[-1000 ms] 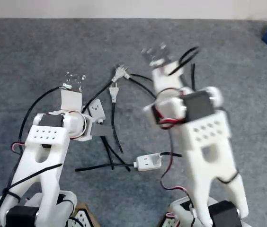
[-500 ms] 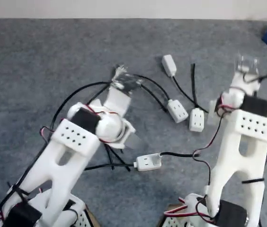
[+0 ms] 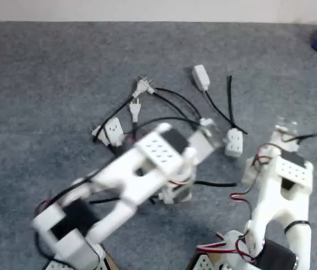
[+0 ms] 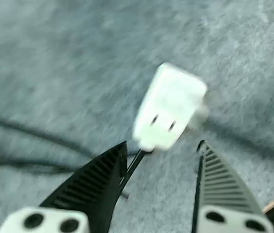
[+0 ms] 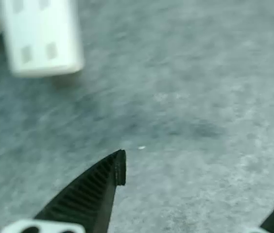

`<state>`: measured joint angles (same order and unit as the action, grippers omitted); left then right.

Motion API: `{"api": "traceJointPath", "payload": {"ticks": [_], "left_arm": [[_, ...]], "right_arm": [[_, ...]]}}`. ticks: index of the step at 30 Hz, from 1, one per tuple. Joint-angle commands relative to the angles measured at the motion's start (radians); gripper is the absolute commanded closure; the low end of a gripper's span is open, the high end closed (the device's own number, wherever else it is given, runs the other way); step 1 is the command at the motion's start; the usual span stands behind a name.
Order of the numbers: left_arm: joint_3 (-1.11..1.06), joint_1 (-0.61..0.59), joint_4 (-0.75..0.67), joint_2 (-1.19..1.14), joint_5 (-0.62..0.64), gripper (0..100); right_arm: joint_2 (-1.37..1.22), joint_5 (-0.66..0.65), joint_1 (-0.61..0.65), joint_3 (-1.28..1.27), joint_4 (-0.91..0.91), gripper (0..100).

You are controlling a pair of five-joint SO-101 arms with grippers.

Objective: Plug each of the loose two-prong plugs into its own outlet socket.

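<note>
Left wrist view: white two-slot socket [image 4: 170,107]; both arms' jaws open, empty.

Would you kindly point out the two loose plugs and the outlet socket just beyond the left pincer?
farther plug [image 3: 143,86], high view, on its pale body.
nearer plug [image 3: 135,108], high view, on its white body.
outlet socket [image 4: 170,108], left wrist view, on its slotted face.

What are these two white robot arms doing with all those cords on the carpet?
The left end effector hovers open at a white outlet socket. The right end effector is open above grey carpet, near a second socket. One two-prong plug and a second plug lie loose, gripped by neither arm. Nothing is plugged in yet.
</note>
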<state>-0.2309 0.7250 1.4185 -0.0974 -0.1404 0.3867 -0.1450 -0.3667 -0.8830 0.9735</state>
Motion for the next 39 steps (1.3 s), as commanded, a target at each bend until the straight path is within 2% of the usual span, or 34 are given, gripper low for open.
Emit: {"api": "traceJointPath", "payload": {"ticks": [1, 10, 17, 23, 29, 35, 39], "left_arm": [[0.134, 0.067, 0.015, -0.208, -0.006, 77], [0.136, 0.079, 0.012, -0.277, -0.005, 78], [0.147, -0.016, 0.006, -0.308, -0.011, 77], [0.147, -0.021, -0.023, -0.349, -0.04, 78], [0.183, -0.03, -0.02, -0.325, -0.041, 88], [0.295, -0.131, 0.012, -0.286, -0.017, 92], [0.426, -0.282, 0.071, -0.234, -0.064, 92]], "right_arm": [[0.028, -0.051, -0.073, 0.002, -0.024, 54.8], [0.025, -0.087, -0.104, -0.005, -0.028, 54.8], [0.031, -0.091, -0.102, -0.007, -0.022, 54.8], [0.033, -0.091, -0.101, -0.007, -0.021, 54.8], [0.027, -0.091, -0.099, -0.008, -0.021, 54.8], [0.035, -0.091, -0.036, -0.059, -0.022, 54.8], [0.035, -0.091, -0.016, -0.065, -0.022, 54.8]]}}
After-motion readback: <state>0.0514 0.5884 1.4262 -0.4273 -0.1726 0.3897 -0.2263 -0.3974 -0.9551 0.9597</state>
